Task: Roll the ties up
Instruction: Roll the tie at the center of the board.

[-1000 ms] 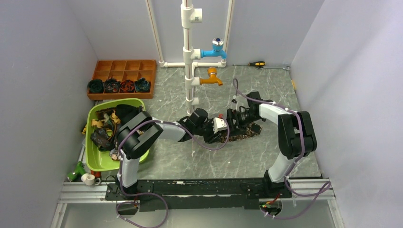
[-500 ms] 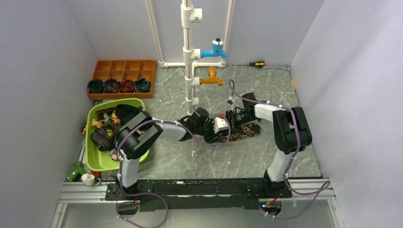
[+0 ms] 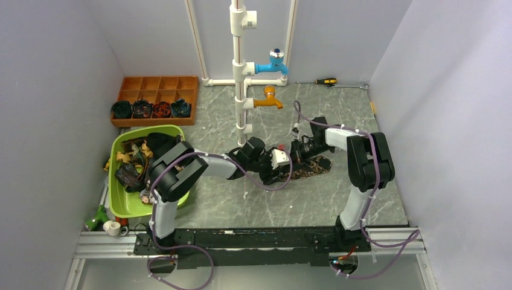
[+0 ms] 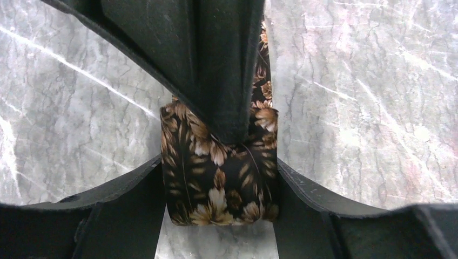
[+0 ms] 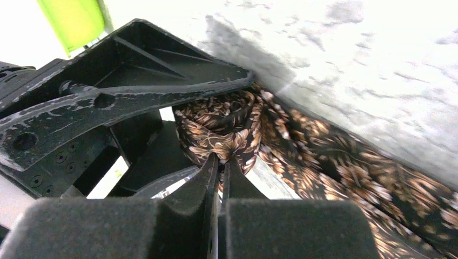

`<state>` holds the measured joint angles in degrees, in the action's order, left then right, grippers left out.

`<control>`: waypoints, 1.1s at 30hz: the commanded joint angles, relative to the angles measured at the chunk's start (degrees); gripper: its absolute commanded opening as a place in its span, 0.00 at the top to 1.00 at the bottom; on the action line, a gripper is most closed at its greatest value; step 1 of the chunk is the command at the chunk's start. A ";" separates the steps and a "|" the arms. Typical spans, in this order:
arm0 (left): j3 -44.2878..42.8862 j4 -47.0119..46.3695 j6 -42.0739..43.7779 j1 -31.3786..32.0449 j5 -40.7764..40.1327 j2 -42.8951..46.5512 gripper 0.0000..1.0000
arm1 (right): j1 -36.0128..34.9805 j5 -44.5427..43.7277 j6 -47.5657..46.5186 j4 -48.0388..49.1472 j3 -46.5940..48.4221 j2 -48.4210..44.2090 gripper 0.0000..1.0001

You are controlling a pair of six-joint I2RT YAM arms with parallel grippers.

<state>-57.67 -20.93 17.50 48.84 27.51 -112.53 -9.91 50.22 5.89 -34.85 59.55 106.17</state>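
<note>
A dark tie with a brown and tan leaf pattern lies at the table's middle, its loose strip (image 3: 311, 170) trailing right. Its rolled end (image 4: 219, 183) sits between the fingers of my left gripper (image 4: 220, 168), and its straight sides touch both of them. My right gripper (image 5: 219, 162) comes in from the opposite side, shut, pinching the fabric at the edge of the coil (image 5: 219, 127). In the top view, the left gripper (image 3: 279, 171) and right gripper (image 3: 296, 158) meet over the tie, hiding the coil.
A green bin (image 3: 121, 206) at the left holds a heap of ties. Behind it a wooden compartment tray (image 3: 158, 84) has several rolled ties in its front row. A white pipe stand (image 3: 240, 72) with blue and orange taps rises at the back. A screwdriver (image 3: 326, 81) lies at the far edge.
My right gripper has gone from open to shut on the tie's fabric. The right arm's elbow has drawn in to the left. The left arm has stayed in place.
</note>
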 commanded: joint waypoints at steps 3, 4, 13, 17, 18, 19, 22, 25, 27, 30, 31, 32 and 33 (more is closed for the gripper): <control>-3.35 -4.13 0.83 0.29 4.63 -3.69 0.30 | 1.94 -18.43 -4.40 -1.49 1.81 4.83 1.00; -3.83 -4.76 0.76 0.29 5.06 -4.13 0.30 | 2.19 -19.03 -4.40 -1.72 2.32 5.16 1.00; -7.85 -8.73 -0.11 1.03 7.17 -8.17 0.30 | 2.75 -22.19 -4.36 -2.59 6.43 9.16 1.00; -9.08 -10.03 -1.06 1.19 7.33 -9.56 0.30 | 2.70 -22.55 -4.87 -2.94 6.08 9.83 1.00; -9.62 -10.17 -1.35 1.18 7.27 -10.12 0.30 | 2.62 -22.53 -4.95 -2.82 5.75 9.76 1.00; -10.17 -10.26 -1.66 1.24 7.10 -10.76 0.32 | 2.55 -22.53 -4.93 -2.73 5.45 9.76 1.00; -11.00 -8.54 -2.02 1.28 6.05 -12.10 0.44 | 2.32 -21.27 -5.22 -2.16 4.72 8.88 1.00; -9.16 -5.44 -0.98 1.24 5.86 -11.07 0.60 | 2.24 -18.74 -5.36 -1.44 4.52 6.16 1.00; -6.81 -2.50 0.13 1.17 4.82 -9.31 0.68 | 2.75 -16.91 -6.87 -2.23 5.19 4.30 0.91; -2.14 -0.44 0.65 0.48 3.62 -6.40 0.75 | 4.29 -14.29 -8.18 -5.01 6.19 1.51 0.75; -1.02 0.42 0.51 0.25 3.07 -5.72 0.76 | 4.76 -13.01 -8.84 -5.86 6.29 0.67 0.69; -0.29 1.57 0.78 0.06 2.59 -5.20 0.77 | 5.05 -11.91 -9.14 -6.47 6.23 -0.23 0.62; 0.17 2.78 1.07 0.05 2.02 -4.82 0.77 | 5.21 -10.00 -9.54 -6.93 5.96 -1.01 0.57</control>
<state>-61.89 -28.40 17.17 49.36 32.47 -119.04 -6.31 39.05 0.36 -42.35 65.34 109.78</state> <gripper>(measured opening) 0.480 0.344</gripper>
